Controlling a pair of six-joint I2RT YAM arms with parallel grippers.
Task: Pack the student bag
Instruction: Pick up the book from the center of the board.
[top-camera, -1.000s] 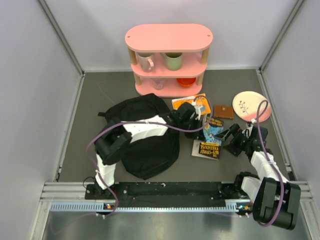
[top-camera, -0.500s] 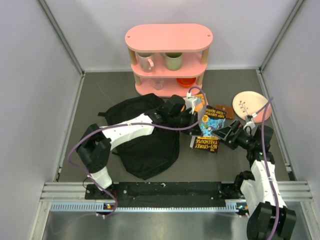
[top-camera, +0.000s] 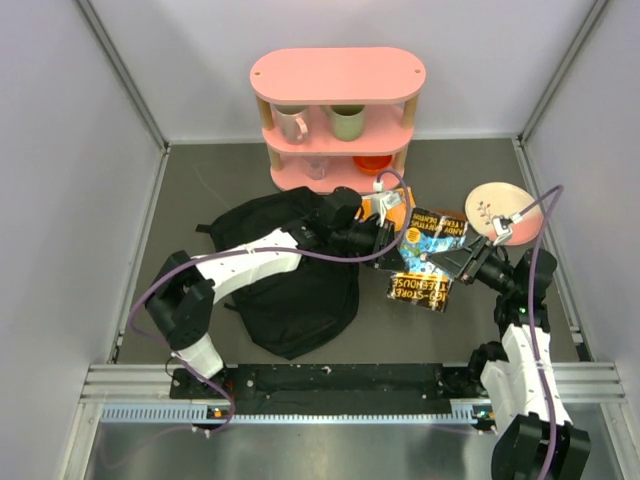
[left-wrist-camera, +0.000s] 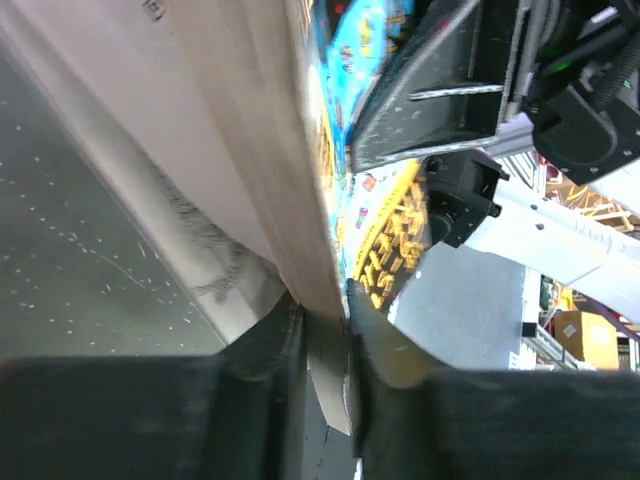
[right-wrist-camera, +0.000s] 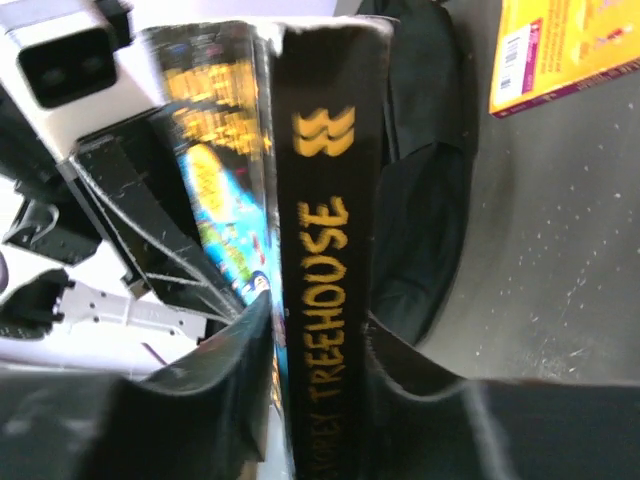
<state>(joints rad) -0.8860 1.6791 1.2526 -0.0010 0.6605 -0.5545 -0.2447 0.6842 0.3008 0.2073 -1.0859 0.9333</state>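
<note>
Black student bag (top-camera: 295, 295) slumps beside the Treehouse book (top-camera: 428, 268), left gripper (left-wrist-camera: 325, 345) pinching its page edge, right gripper (right-wrist-camera: 318, 345) clamping its spine; I judge the book is staying out, next lay it on the table right of the bag.

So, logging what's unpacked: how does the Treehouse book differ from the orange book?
The Treehouse book has a black spine and is clamped by the left gripper and right gripper; the orange book lies flat, ungripped, partly under the left arm. Both are outside the student bag.
</note>
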